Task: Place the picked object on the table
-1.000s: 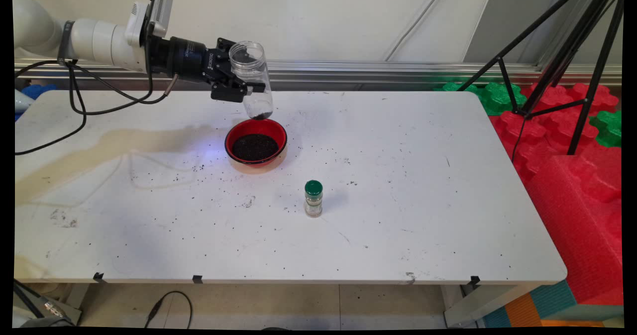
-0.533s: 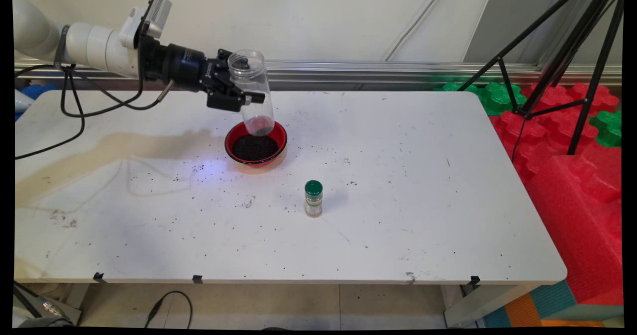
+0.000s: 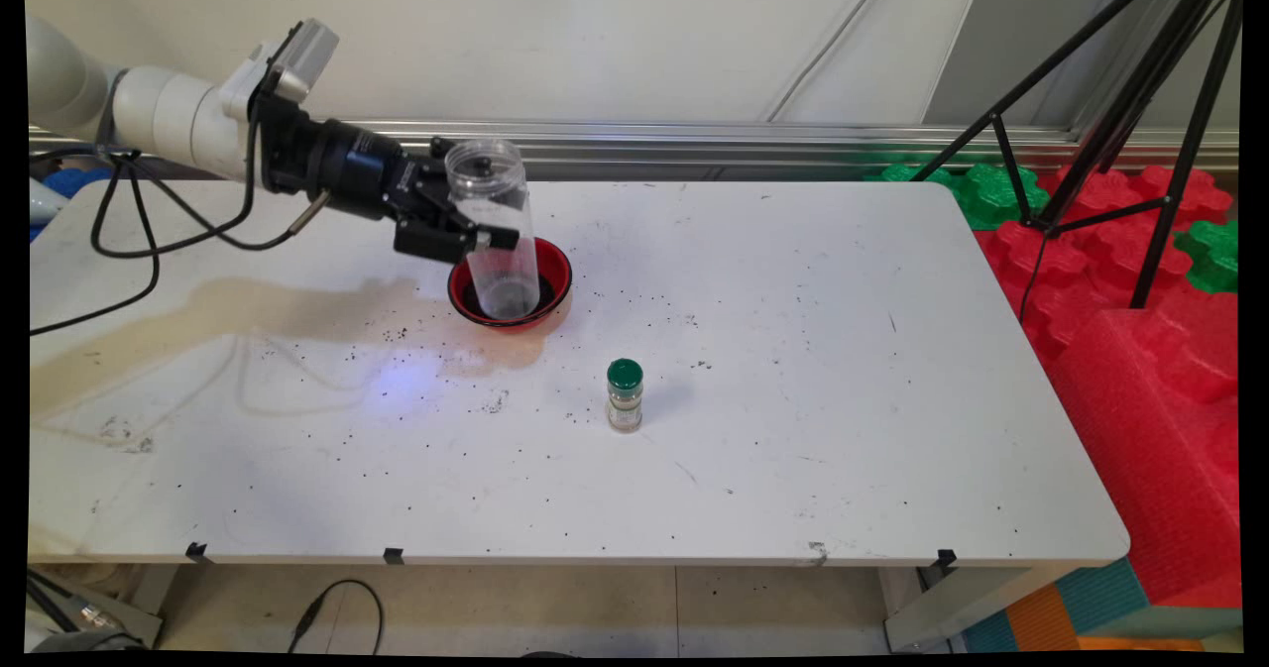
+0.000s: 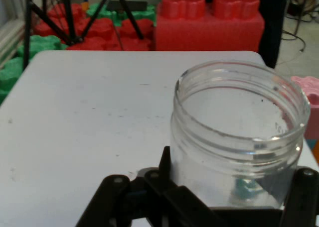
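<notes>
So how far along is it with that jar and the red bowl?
Apparently done: the red bowl holds dark grains, and the clear jar looks nearly empty, only specks clinging inside. In hand: the gripper holds the jar upright in front of the bowl. Left: the jar hasn't been released; the green-capped bottle stands apart, untouched.

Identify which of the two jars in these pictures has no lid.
The tall clear plastic jar held in the claw over the red bowl is open-mouthed. The small spice jar, standing alone on the white table, has a green cap.
</notes>
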You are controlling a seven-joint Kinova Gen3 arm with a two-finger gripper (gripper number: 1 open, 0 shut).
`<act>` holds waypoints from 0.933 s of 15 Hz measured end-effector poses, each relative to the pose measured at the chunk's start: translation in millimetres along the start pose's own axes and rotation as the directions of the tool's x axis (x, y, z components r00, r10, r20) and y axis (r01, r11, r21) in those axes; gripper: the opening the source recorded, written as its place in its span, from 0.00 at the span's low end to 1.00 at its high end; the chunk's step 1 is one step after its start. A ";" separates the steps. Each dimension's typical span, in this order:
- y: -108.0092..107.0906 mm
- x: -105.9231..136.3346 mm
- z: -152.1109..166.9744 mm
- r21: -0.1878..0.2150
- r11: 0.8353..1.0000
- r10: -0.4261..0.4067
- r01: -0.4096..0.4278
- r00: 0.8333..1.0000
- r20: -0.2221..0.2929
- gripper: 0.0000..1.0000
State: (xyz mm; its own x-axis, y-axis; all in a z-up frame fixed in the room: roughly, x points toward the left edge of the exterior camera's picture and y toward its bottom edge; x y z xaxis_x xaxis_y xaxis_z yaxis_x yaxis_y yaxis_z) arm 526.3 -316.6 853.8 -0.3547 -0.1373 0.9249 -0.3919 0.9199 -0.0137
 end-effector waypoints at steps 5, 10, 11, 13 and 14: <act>18.9 -11.4 -0.4 -0.045 0.999 -0.011 0.013 0.999 0.031 0.00; 33.1 -28.4 1.9 -0.076 0.997 -0.015 0.020 0.998 0.064 0.00; 34.9 -30.8 2.3 -0.080 0.997 -0.015 0.020 0.998 0.069 0.00; 38.8 -37.0 3.9 -0.091 0.996 -0.014 0.022 0.997 0.080 0.00; 40.8 -40.8 4.9 -0.097 0.995 -0.014 0.022 0.996 0.086 0.00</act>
State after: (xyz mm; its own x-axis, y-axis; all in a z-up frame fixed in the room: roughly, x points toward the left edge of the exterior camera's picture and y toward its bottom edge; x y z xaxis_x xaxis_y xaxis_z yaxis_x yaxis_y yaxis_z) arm 520.6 -275.3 813.6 -0.4213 -0.1810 0.8887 -0.3152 0.9480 0.0436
